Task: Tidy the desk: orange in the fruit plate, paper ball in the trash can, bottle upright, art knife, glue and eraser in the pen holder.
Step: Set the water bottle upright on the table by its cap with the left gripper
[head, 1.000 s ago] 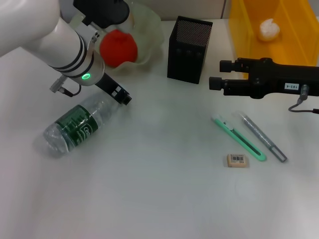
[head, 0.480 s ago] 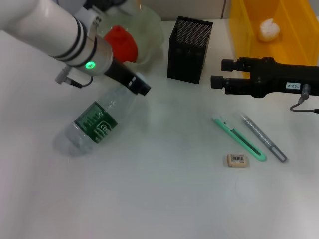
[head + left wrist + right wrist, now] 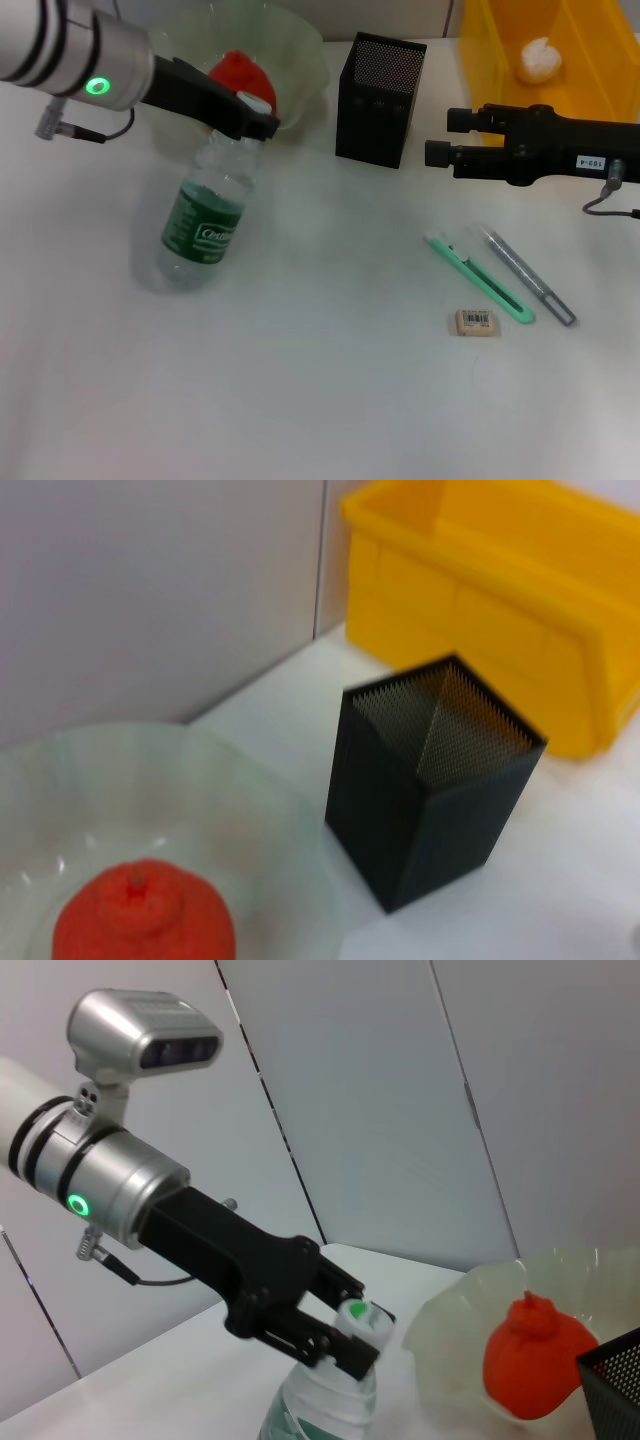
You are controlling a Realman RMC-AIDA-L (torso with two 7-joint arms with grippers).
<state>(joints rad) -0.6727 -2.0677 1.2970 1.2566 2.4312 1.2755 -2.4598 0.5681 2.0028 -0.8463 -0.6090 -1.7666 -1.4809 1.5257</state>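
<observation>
The clear bottle (image 3: 203,225) with a green label stands nearly upright on the table's left side, leaning slightly. My left gripper (image 3: 256,117) is shut on its neck just under the white cap, seen also in the right wrist view, where the left gripper (image 3: 342,1338) clamps the bottle (image 3: 318,1405). The orange (image 3: 243,78) lies in the translucent fruit plate (image 3: 300,55). The paper ball (image 3: 538,60) rests in the yellow trash can (image 3: 600,40). The green art knife (image 3: 480,278), grey glue (image 3: 530,277) and eraser (image 3: 475,321) lie on the table right of centre. My right gripper (image 3: 440,138) hovers open above them.
The black mesh pen holder (image 3: 380,98) stands between the plate and the yellow bin; the left wrist view shows the pen holder (image 3: 430,780) beside the orange (image 3: 140,920). Bare white table spreads across the front and middle.
My left gripper has lifted the bottle by its neck from lying on its side to nearly upright, swinging toward the plate. The right arm barely moved.
</observation>
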